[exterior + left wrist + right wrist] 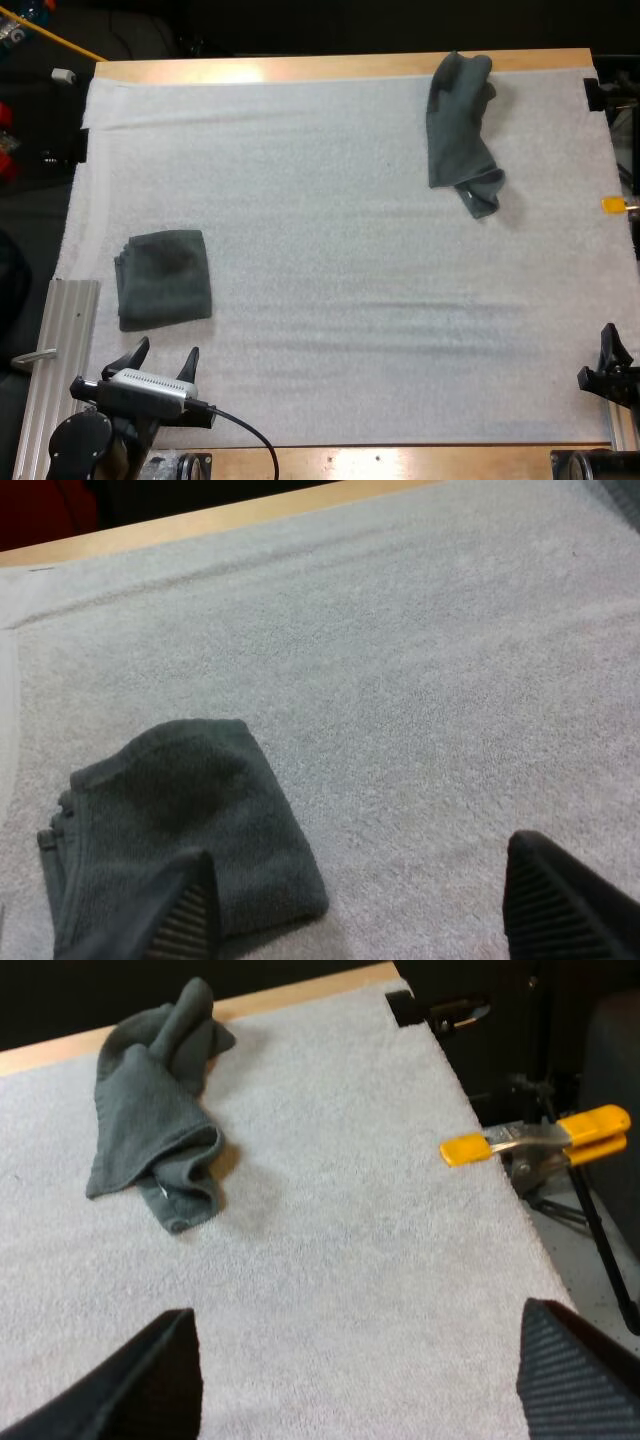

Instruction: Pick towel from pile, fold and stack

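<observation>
- The crumpled towel (462, 130) is lying at the far right of the mat (350, 300).
- The folded towel (165, 278) is sitting near the mat's left edge.
- The left gripper (160, 358) is hovering just beside the folded towel, fingers spread wide, empty.
- The right gripper (355, 1360) is hanging over the mat's near right edge, fingers likewise wide apart.
</observation>
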Controlling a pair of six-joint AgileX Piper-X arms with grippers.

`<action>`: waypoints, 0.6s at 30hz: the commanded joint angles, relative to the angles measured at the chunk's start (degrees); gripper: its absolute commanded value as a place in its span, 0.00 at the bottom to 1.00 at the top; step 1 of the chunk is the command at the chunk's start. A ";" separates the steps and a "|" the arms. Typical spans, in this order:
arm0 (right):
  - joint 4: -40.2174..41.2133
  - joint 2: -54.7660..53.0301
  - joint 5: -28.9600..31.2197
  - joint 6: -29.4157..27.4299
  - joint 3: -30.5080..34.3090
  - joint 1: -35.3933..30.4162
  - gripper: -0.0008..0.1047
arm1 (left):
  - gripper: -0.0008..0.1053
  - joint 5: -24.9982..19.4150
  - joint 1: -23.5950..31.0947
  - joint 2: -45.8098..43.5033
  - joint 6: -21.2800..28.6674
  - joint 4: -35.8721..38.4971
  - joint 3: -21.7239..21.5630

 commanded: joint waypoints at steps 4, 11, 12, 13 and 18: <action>-0.30 -2.16 -0.06 -0.40 -0.23 -0.24 0.62 | 0.56 -0.39 -0.18 -8.01 -0.07 -0.97 -0.20; -0.30 -2.16 -0.06 -0.40 -0.23 -0.24 0.62 | 0.56 -0.39 -0.18 -8.01 -0.07 -0.97 -0.20; -0.30 -2.16 -0.06 -0.40 -0.23 -0.24 0.62 | 0.56 -0.39 -0.18 -8.01 -0.07 -0.97 -0.20; -0.30 -2.16 -0.06 -0.40 -0.23 -0.24 0.62 | 0.56 -0.39 -0.18 -8.01 -0.07 -0.97 -0.20; -0.30 -2.16 -0.06 -0.40 -0.23 -0.24 0.62 | 0.56 -0.39 -0.80 -8.01 -0.07 -0.97 -0.20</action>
